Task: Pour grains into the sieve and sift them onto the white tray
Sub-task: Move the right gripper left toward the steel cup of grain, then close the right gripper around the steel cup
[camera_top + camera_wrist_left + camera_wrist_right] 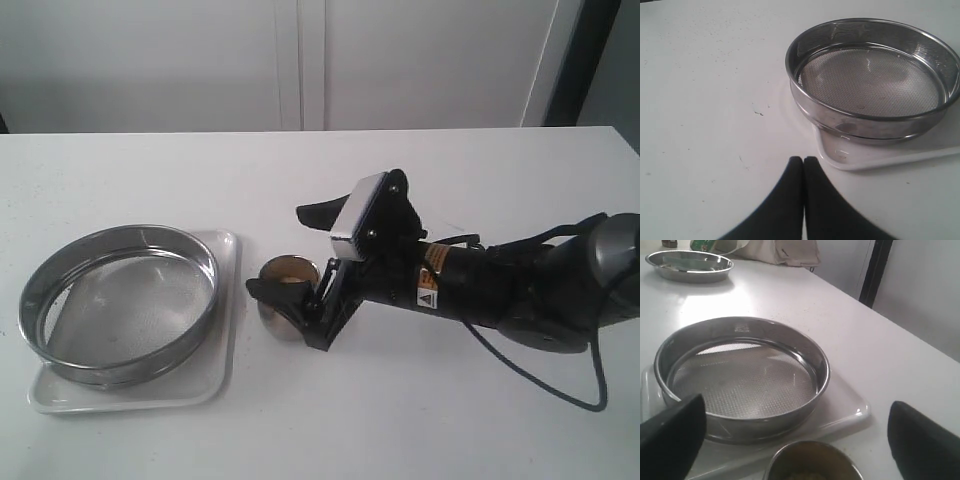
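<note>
Exterior view finds the pour not yet begun

The sieve (118, 305) sits on the white tray (226, 300), its mesh bare. Just beside the sieve stands a small steel cup (272, 322) with the grains (290, 272) inside. The right gripper (277, 250) brackets the cup, jaws spread wide, gripping nothing. The left gripper (803, 161), pressed closed and empty, hovers near the sieve. Pouring and sifting both appear left to do.

The white tabletop (150, 170) fills the lower part of the exterior view. Behind it, along the top of the frame, stands a pale wall (130, 60) with vertical seams (300, 60) near the middle. A dark upright strip (578, 60) crosses the upper right corner. The light is soft and even. The right wrist view shows a beige cloth (785, 252) far back.
</note>
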`<state>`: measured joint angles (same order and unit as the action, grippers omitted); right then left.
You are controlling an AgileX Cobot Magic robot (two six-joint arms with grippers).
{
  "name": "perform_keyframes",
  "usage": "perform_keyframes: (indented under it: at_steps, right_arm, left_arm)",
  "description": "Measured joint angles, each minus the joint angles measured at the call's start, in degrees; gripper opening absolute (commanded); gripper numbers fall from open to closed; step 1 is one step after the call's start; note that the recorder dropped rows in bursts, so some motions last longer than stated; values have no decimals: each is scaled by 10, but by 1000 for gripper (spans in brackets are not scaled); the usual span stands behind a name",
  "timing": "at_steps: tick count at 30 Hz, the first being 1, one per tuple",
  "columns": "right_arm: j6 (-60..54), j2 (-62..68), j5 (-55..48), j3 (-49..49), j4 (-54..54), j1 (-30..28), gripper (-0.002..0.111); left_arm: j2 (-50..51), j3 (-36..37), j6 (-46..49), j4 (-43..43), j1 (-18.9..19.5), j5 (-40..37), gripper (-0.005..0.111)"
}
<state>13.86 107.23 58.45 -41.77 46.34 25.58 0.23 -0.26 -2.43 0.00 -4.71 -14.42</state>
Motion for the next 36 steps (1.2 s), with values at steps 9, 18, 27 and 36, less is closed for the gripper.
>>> perform_keyframes:
  at_steps: [9, 18, 27, 36]
  right_arm:
    - [15, 32, -73, -21, -14, 9, 94]
    - [15, 68, -80, -45, -28, 13, 94]
    - [15, 108, -83, -67, -28, 13, 94]
    - [15, 133, -83, -80, -28, 13, 93]
  left_arm:
    - [0, 0, 0, 0, 0, 0, 0]
    - [0, 0, 0, 0, 0, 0, 0]
    - [0, 0, 0, 0, 0, 0, 0]
    - [0, 0, 0, 0, 0, 0, 0]
